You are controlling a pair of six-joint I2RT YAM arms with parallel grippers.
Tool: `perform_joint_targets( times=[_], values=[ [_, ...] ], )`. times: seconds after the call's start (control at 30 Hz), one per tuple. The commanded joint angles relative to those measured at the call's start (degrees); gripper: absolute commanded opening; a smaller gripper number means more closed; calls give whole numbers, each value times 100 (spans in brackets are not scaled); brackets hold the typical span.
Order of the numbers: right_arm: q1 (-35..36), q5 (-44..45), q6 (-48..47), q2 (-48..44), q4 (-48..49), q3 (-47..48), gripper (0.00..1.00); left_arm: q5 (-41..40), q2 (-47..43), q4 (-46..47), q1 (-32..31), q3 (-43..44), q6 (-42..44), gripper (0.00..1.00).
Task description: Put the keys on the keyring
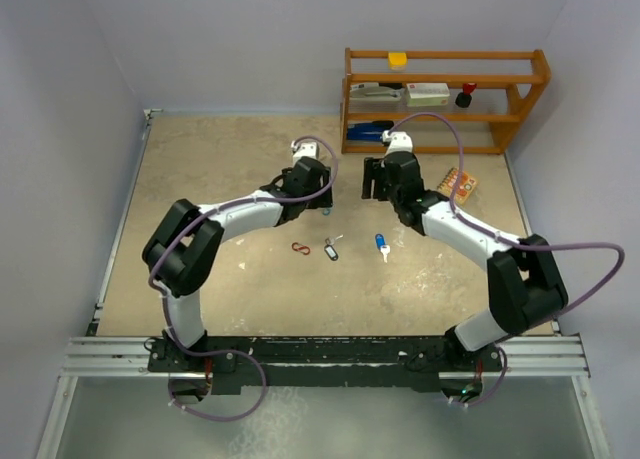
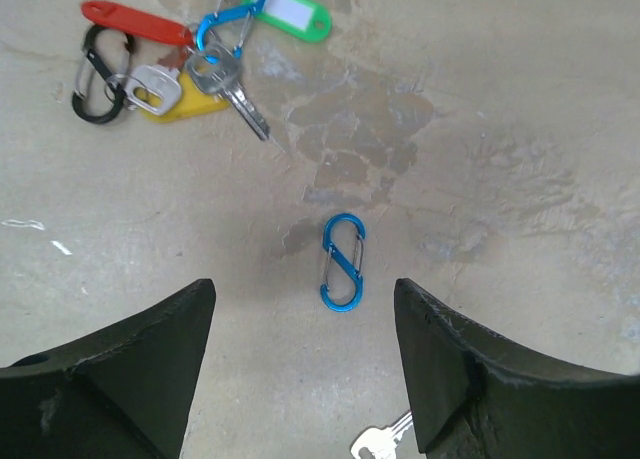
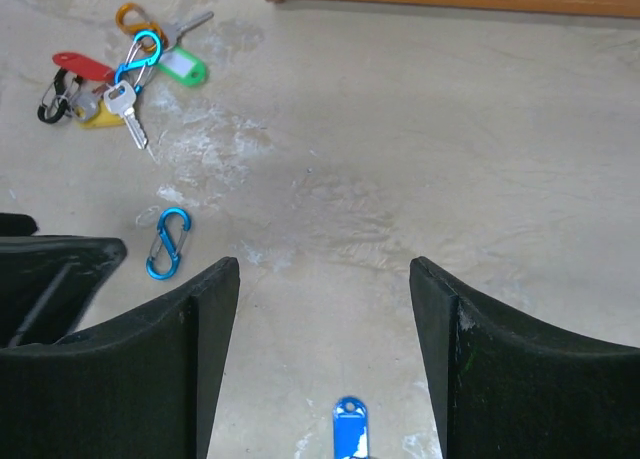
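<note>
The left gripper (image 2: pixel 305 379) was spread and empty, a blue clip (image 2: pixel 342 262) lying ahead and a key (image 2: pixel 383 442) by its right finger. The right gripper (image 3: pixel 325 364), also spread and empty, faced a blue-tagged key (image 3: pixel 350 427). Farther off lay a bunch of tagged keys (image 2: pixel 190 64).

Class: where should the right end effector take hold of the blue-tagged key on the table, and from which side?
Likely the blue tag, pinched across its long edges from straight above: the key lies flat, its tag lined up within the open right end effector.

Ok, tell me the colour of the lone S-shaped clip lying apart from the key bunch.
The S-shaped clip is blue, clearest in the left wrist view.
</note>
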Motion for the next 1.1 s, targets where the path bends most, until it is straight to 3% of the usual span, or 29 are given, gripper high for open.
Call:
perform_joint_targets(
  times=[0.0, 0.27, 0.83, 1.07],
  values=[
    [-39, 406, 92, -561, 142, -185, 72, 27, 330, -63, -111, 314, 151, 69],
    [-154, 562, 75, -1100, 321, -564, 71, -109, 674, 107, -255, 453, 310, 68],
    [-338, 413, 123, -1311, 376, -759, 71, -572, 1155, -33, -500, 760, 443, 64],
    [-382, 332, 159, -1318, 401, -780, 71, -752, 1283, -8, -544, 796, 462, 55]
  ],
)
